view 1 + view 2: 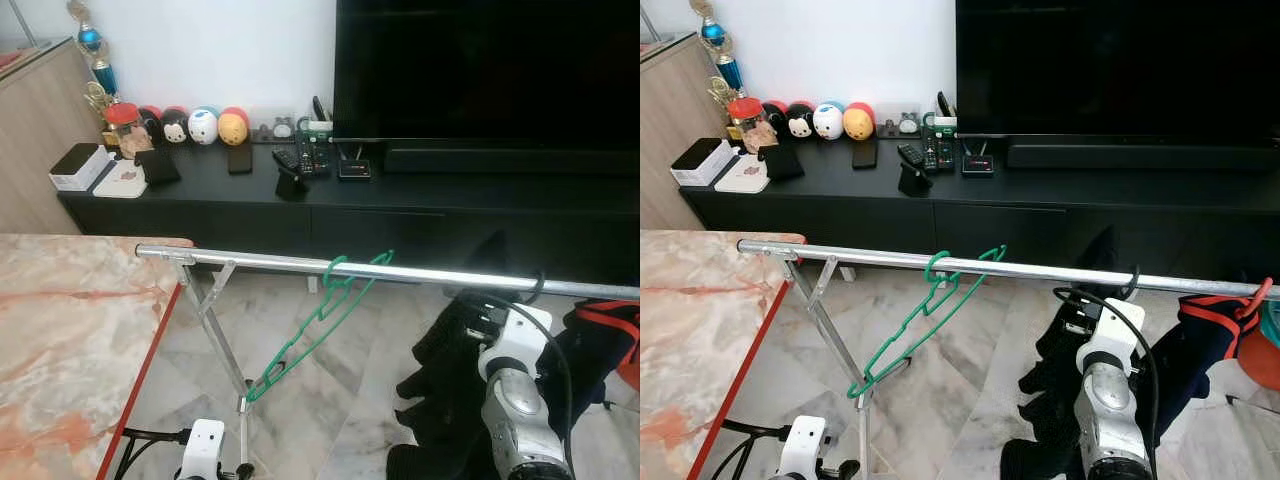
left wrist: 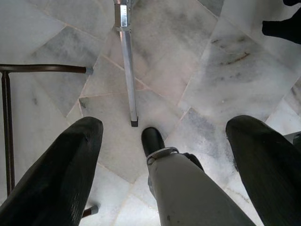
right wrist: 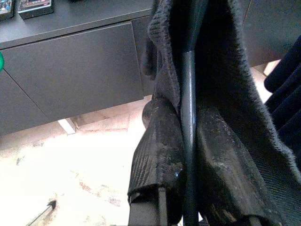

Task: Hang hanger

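A silver clothes rail (image 1: pixel 430 273) runs across in front of me. A green hanger (image 1: pixel 318 328) hangs tilted on it near the middle, empty. Further right, a black hanger hook (image 1: pixel 538 286) sits over the rail, and a black garment (image 1: pixel 448 372) hangs from that hanger. My right gripper (image 3: pixel 188 141) is shut on the black hanger's thin stem, with cloth draped around the fingers (image 3: pixel 155 155). My right wrist (image 1: pixel 515 352) is just under the rail. My left gripper (image 2: pixel 164 125) hangs low over the floor, open and holding nothing.
A marble table with a red edge (image 1: pixel 140 370) stands at my left. The rack's slanted leg (image 1: pixel 215 330) reaches the floor beside it. A dark garment on a red hanger (image 1: pixel 602 330) hangs at the far right. Behind the rail are a black TV console (image 1: pixel 420 205) and TV (image 1: pixel 480 70).
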Robot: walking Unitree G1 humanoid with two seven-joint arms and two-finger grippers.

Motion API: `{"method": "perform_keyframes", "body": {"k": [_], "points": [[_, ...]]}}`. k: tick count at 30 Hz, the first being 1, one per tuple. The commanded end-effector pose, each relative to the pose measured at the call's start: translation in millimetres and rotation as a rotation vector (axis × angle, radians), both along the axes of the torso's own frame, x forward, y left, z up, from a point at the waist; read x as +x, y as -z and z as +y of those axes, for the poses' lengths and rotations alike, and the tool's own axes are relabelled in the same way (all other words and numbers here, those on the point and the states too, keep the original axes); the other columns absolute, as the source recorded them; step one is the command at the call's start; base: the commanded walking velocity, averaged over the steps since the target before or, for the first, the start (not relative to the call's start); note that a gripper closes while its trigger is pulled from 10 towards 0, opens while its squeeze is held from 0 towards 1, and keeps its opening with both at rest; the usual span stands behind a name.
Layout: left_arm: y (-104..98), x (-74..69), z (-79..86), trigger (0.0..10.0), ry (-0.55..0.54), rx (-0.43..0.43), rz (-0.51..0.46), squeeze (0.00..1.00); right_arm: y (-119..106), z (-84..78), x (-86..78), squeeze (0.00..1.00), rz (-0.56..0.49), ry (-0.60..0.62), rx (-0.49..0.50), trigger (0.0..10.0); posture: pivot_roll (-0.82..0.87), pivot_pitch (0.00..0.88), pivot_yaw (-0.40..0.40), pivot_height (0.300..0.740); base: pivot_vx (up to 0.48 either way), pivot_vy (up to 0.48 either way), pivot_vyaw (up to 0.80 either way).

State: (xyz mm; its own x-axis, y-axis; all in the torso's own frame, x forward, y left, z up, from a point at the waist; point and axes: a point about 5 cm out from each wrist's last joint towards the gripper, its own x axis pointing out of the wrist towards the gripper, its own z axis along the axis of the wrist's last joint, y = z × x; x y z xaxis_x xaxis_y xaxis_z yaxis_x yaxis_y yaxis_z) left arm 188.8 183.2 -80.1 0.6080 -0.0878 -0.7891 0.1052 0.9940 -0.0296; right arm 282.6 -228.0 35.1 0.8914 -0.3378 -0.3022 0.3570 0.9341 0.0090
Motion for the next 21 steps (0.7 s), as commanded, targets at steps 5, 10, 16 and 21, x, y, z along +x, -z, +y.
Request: {"method": "perform_keyframes", "body": {"k": [5, 10, 16, 21], "points": [[1, -2.8, 2.5, 10.0, -0.001, 0.006, 0.006, 0.0, 5, 8.2, -4.0, 0.0, 0.005, -0.047, -0.015, 0.0, -0.05, 0.0, 0.034, 0.74, 0.0, 0.0, 0.0], [1, -3.6, 3.1, 10.0, 0.003, 0.01, 0.008, 0.0, 2, 9.1, -7.6, 0.0, -0.04, -0.05, -0.043, 0.0, -0.05, 0.0, 0.034, 0.74, 0.0, 0.0, 0.0], [1, -3.3, 3.3, 10.0, 0.005, 0.012, 0.007, 0.0, -11, 11.6, -9.0, 0.0, -0.149, -0.067, -0.089, 0.0, -0.06, 0.0, 0.035, 0.74, 0.0, 0.0, 0.0], [1, -2.9, 3.3, 10.0, 0.005, 0.011, 0.007, 0.0, -17, 13.2, -10.4, 0.0, -0.202, -0.079, -0.111, 2.9, -0.07, 0.0, 0.039, 0.74, 0.0, 0.0, 0.0]]}}
